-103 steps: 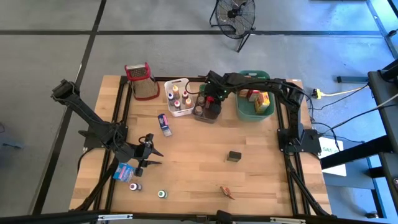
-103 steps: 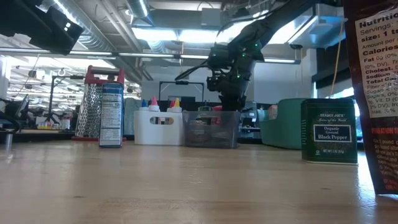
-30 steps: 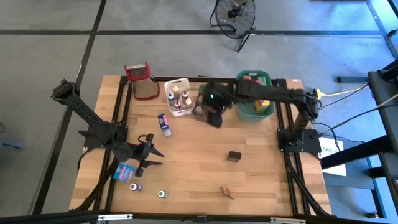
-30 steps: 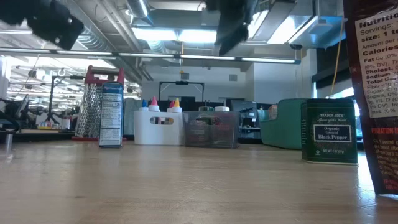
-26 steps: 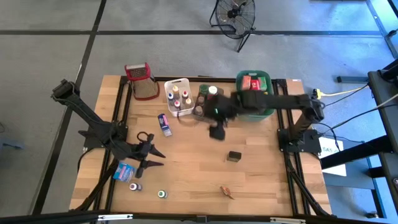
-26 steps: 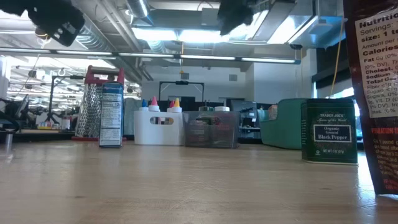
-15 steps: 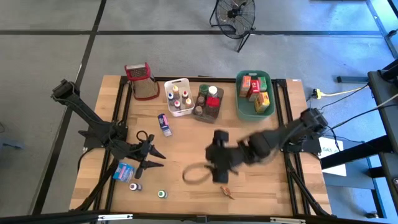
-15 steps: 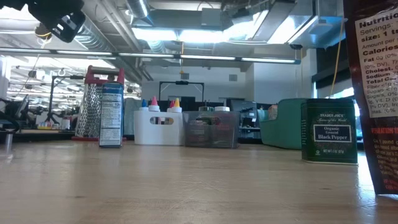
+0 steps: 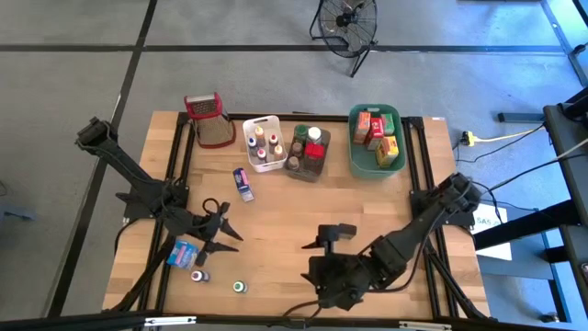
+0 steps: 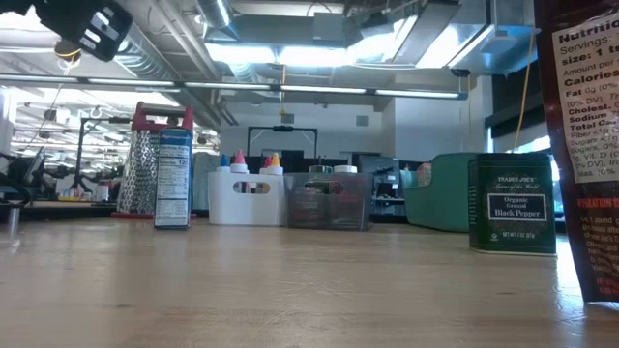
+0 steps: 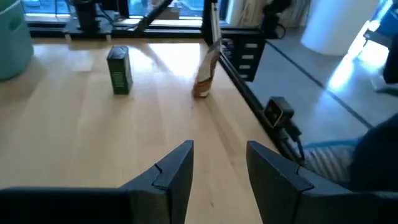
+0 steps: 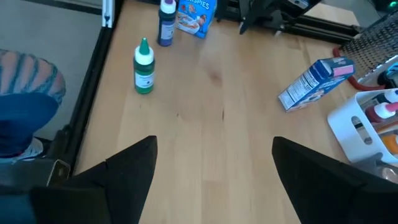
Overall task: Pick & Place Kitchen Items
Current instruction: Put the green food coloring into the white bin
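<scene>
Nearby, green-capped bottle (image 12: 143, 67), apparently upright

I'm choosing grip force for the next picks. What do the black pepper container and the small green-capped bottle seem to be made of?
The black pepper container looks like a dark green painted metal tin: squared body, crisp edges, a separate lid rim, printed label. The green-capped bottle looks like soft green plastic with a white label: a squeeze-bottle shape with a tapered nozzle cap, matte, no glassy shine. Both are guesses from looks alone.

"Organic Black Pepper" on green tin (image 10: 512, 203)
</scene>
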Robot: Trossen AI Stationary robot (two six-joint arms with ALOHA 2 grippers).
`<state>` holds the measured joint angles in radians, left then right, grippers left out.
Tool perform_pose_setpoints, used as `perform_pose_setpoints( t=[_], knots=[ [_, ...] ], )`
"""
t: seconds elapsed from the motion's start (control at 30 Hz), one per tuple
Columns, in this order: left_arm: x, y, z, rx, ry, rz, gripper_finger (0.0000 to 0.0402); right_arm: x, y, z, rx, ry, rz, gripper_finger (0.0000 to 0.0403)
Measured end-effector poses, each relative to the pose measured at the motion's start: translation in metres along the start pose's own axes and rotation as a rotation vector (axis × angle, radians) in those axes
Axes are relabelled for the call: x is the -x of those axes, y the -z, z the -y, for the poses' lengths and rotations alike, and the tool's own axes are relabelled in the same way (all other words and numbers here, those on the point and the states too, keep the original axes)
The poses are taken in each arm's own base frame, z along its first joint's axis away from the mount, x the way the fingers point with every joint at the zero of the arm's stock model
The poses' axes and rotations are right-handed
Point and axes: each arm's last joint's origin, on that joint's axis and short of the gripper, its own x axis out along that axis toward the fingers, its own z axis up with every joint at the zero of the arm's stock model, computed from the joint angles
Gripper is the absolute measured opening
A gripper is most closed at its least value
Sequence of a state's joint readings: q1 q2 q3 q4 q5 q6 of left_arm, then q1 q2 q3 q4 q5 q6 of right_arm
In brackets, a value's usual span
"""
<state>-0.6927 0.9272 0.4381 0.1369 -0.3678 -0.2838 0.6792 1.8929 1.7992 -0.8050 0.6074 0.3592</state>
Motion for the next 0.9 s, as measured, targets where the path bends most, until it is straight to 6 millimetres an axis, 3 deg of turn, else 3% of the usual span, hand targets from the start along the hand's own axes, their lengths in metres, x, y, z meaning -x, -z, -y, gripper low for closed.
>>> perform_pose_setpoints(
  t=[0.2, 0.6, 0.9],
  knots=[
    [0.0, 0.001, -0.001, -0.012, -0.012, -0.004, 0.0144, -0.014, 0.004, -0.002, 0.013, 0.022, -0.031, 0.0321],
    [-0.003, 0.008, 0.0, -0.008, -0.016, -0.071, 0.0149, -0.019, 0.004, 0.0, 0.008, 0.024, -0.04, 0.0321],
    [-0.021, 0.01, 0.009, 0.013, 0.081, -0.095, 0.0205, -0.019, 0.004, 0.0, 0.004, 0.024, -0.04, 0.0321]
  ],
)
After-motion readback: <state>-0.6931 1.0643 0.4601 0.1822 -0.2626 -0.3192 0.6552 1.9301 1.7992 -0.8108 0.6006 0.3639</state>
